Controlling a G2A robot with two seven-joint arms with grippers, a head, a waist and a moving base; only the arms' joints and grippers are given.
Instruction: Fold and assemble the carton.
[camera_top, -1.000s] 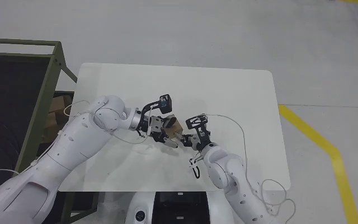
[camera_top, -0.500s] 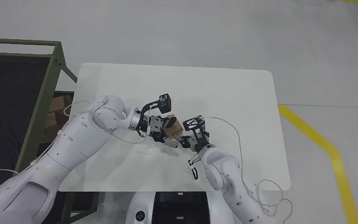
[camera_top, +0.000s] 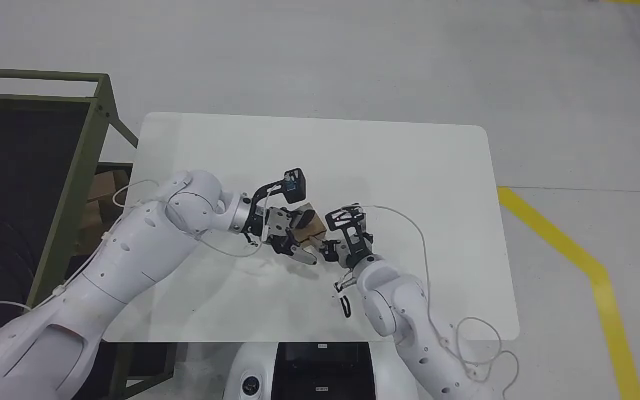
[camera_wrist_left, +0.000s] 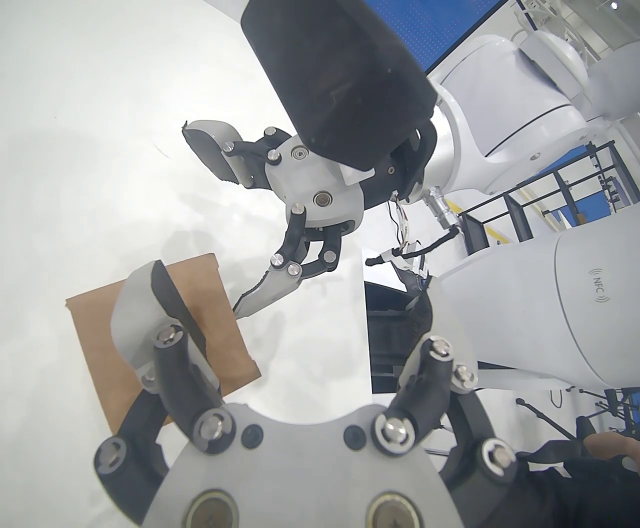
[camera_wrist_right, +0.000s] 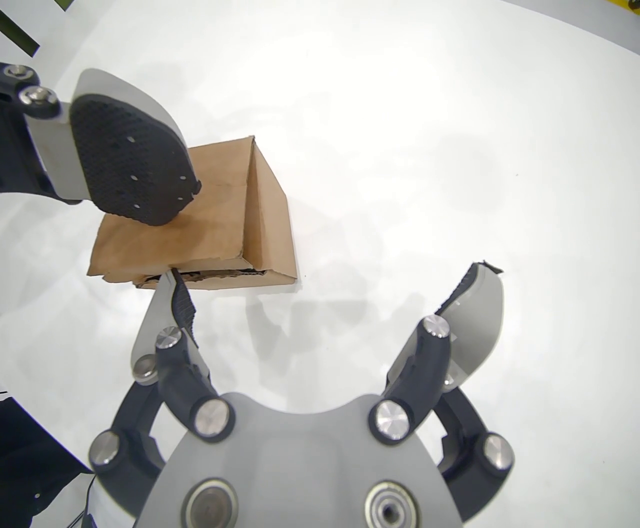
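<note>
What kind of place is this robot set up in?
Probably a robotics lab or factory test floor: a plain white table standing on a smooth grey floor, a yellow line painted on that floor, and a green metal rack beside the table.

The carton (camera_wrist_right: 200, 235) is plain brown cardboard, darker along its ragged corrugated edge. The table (camera_top: 400, 160) under it is white. The left gripper (camera_top: 293, 241) is silver-grey with black dimpled pads (camera_wrist_right: 130, 160). On the right a yellow stripe (camera_top: 560, 240) crosses the pale grey floor (camera_top: 350, 50); on the left is an olive-green frame (camera_top: 100, 110).
</note>
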